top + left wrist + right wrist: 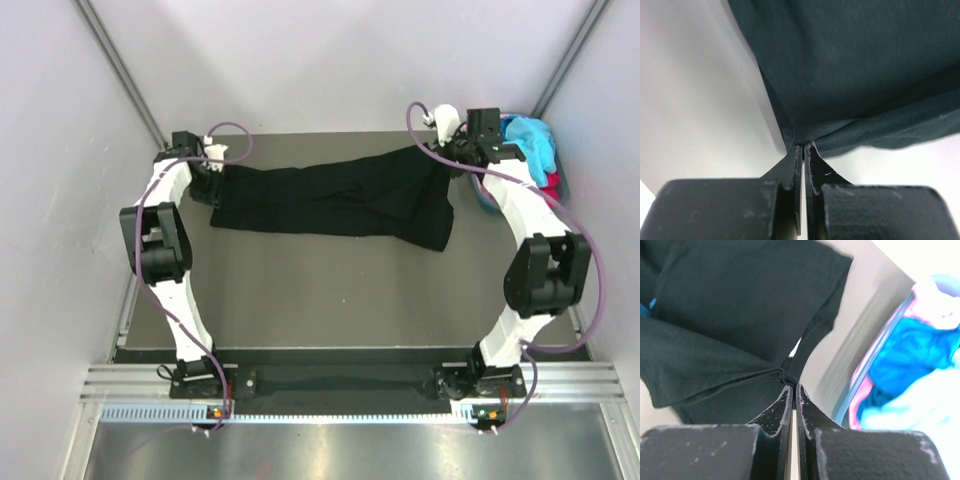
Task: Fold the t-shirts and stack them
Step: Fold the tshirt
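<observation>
Black cloth is gripped thinly at both ends: the left pincer [802, 147] and right pincer [793, 387] are each clenched on an edge of the black t-shirt [340, 200]. Risk: an uneven pull could slip a corner free or skew the fold. The shirt stretches across the desk [330, 290] from 10 to 1 o'clock, narrow and creased. Coloured shirts [530, 140] lie heaped at 2 o'clock.

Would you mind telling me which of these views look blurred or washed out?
Top view: even light, sharp, though the black shirt shows little detail. Left wrist view: shirt soft, background glaring white. Right wrist view: the clothes in the basket are blurred and overexposed.
</observation>
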Controlling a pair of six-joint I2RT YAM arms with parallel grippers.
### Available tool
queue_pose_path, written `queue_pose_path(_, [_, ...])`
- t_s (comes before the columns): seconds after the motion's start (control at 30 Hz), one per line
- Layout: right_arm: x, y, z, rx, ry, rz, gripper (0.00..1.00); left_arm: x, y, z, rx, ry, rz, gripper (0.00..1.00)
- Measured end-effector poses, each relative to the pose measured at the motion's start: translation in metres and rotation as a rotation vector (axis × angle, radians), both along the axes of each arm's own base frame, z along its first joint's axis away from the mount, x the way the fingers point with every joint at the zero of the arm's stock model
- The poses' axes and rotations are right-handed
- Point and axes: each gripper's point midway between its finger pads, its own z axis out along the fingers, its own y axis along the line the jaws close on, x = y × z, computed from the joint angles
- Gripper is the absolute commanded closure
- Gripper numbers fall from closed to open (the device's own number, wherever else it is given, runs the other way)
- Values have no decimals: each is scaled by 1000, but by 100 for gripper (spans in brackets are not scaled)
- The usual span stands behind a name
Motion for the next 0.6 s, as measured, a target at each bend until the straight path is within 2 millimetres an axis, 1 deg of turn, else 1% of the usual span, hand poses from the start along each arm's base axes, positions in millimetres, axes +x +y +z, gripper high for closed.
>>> queue_pose_path(0.13, [37, 2, -9, -6, 1, -6, 100, 11, -2, -7, -1, 5, -5, 100])
queue_pose_path(0.23, [55, 1, -22, -15, 20, -14, 100, 16, -4, -13, -3, 12, -7, 100])
queue_pose_path(0.33, [64, 1, -39, -24, 50, -21, 100, 14, -3, -15, -2, 20, -6, 100])
queue_pose_path(0.47, [66, -2, -58, -38, 86, -26, 100, 15, -3, -15, 1, 19, -4, 100])
queue_pose_path(0.6, [73, -4, -65, -46, 93, -33, 100, 17, -2, -12, 1, 11, 1, 100])
